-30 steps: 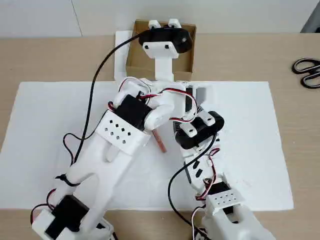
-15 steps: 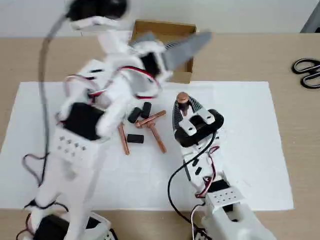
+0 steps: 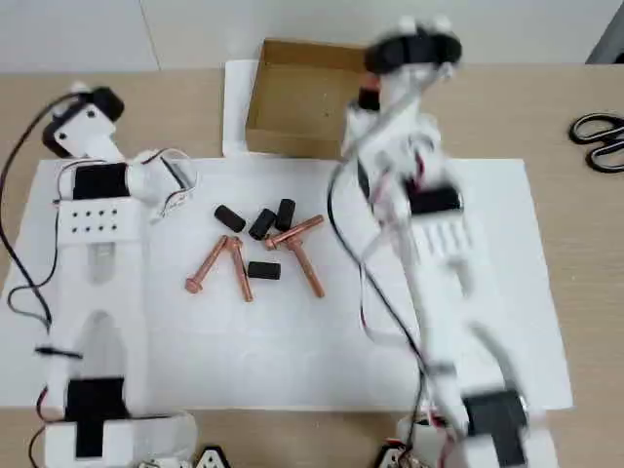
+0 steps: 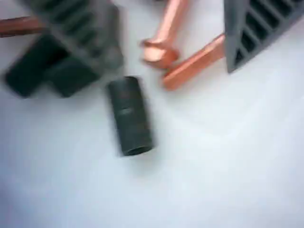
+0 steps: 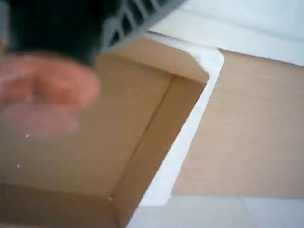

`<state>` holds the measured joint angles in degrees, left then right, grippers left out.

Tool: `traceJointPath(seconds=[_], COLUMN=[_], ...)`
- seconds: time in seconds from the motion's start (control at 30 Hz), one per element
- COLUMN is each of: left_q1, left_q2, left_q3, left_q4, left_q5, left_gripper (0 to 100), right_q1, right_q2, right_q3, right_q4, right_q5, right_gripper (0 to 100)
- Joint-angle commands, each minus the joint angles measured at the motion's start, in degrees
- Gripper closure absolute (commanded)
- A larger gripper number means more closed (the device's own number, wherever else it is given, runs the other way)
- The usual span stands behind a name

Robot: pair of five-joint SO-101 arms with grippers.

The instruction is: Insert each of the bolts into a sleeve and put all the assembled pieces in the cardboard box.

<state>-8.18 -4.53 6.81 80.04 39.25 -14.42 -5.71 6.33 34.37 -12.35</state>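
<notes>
High view: four smooth copper bolts (image 3: 308, 268) and four short black cylindrical sleeves (image 3: 263, 270) are scattered at centre frame on the white sheet (image 3: 292, 361), below the open cardboard box (image 3: 292, 97) at upper centre. The left gripper (image 4: 161, 73) is held with jaws apart above a matte sleeve (image 4: 130, 116). The right gripper (image 5: 57, 57) is clamped on a fifth sleeve with a bolt (image 5: 42, 90) inserted, its round copper head blurred, over the box's flat brown floor.

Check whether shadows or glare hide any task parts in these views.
High view: even light, no glare; bolts and sleeves plain on the white sheet. Left wrist view: only a faint shadow beside the sleeve. Right wrist view: the cardboard box's inner wall is shaded, its floor evenly lit.
</notes>
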Motion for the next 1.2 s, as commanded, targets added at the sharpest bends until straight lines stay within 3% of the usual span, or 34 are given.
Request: traceJointPath(seconds=[0.0,0.23,0.5,0.63,0.7,0.83,1.03,1.17], left_q1=[0.2,3.3,8.8,11.1,12.5,13.9,13.5,13.5], left_q2=[2.4,4.0,3.9,3.9,3.9,3.9,3.9,3.8], left_q3=[0.1,0.3,0.2,0.0,0.0,0.0,0.0,-0.1], left_q4=[3.3,9.9,15.0,15.0,15.0,15.0,13.8,11.4], left_q5=[-0.4,-0.5,-0.8,-0.8,-1.6,-2.3,-2.4,-4.7], left_gripper=[99,99,99,99,99,99,99,99], right_q1=[-0.8,-0.9,1.2,2.2,2.2,2.4,2.0,0.8], right_q2=[20.1,56.3,82.3,90.8,92.6,91.9,81.1,66.8], right_q3=[-29.6,-64.9,-94.2,-102.1,-102.7,-102.7,-102.7,-102.7], right_q4=[7.4,9.4,7.8,3.8,3.6,4.7,14.9,33.2], right_q5=[-0.4,-0.3,-0.4,2.9,5.5,3.3,1.0,-4.7], right_gripper=[99.6,99.6,99.3,87.5,76.2,56.1,54.5,54.5])
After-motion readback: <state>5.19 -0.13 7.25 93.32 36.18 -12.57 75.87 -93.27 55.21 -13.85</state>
